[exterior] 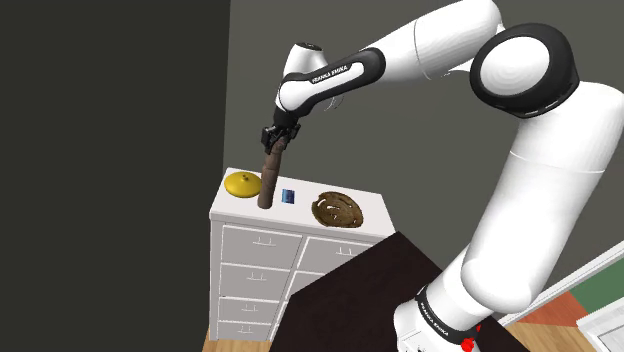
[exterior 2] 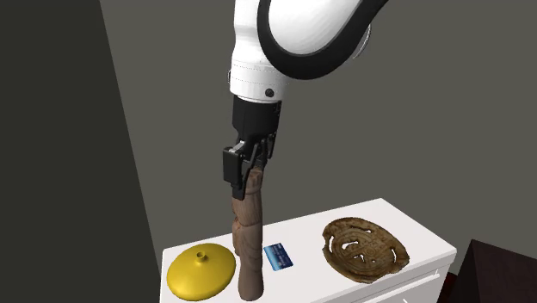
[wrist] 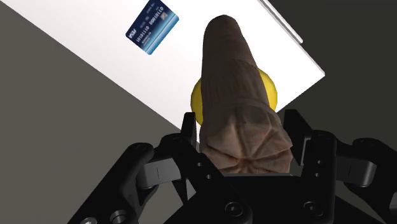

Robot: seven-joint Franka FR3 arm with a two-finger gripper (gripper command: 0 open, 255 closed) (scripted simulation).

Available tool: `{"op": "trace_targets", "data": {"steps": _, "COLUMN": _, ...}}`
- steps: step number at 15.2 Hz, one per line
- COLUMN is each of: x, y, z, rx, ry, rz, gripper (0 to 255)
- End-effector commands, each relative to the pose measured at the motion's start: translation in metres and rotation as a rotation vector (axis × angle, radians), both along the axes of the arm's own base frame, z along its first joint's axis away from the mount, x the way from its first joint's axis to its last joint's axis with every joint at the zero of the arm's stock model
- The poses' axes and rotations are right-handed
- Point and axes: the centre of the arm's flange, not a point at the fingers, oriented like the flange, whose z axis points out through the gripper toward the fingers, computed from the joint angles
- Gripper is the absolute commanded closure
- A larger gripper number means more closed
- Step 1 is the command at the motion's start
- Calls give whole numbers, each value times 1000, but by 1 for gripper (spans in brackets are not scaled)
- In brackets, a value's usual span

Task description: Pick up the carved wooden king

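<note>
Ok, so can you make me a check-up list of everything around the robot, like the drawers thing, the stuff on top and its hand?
Surface: white top of a chest of drawers, holding the things below.
Job's things: tall brown carved wooden king, nearly upright beside the lid; cannot tell if its base touches the top.
Clutter: yellow domed lid with a knob, small blue card, brown carved round piece with holes, all lying flat.
Grippers: black gripper shut on the king's upper end.
Cables: nothing seen.
Surroundings: dark grey walls; dark stand.
</note>
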Motion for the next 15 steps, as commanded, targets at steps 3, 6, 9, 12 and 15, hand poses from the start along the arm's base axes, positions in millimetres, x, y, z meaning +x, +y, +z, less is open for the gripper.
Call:
{"op": "trace_targets", "data": {"steps": 3, "x": 0, "y": 0, "z": -1, "rx": 0, "ry": 1, "rz": 0, "gripper": 255}}
{"op": "trace_targets", "data": {"steps": 6, "x": 0, "y": 0, "z": -1, "rx": 0, "ry": 1, "rz": 0, "gripper": 255}}
{"op": "trace_targets", "data": {"steps": 9, "x": 0, "y": 0, "z": 10, "rx": 0, "ry": 1, "rz": 0, "gripper": 255}}
{"op": "trace_targets", "data": {"steps": 12, "x": 0, "y": 0, "z": 25, "rx": 0, "ry": 1, "rz": 0, "gripper": 255}}
{"op": "trace_targets", "data": {"steps": 15, "x": 0, "y": 0, "z": 41, "rx": 0, "ry": 1, "rz": 0, "gripper": 255}}
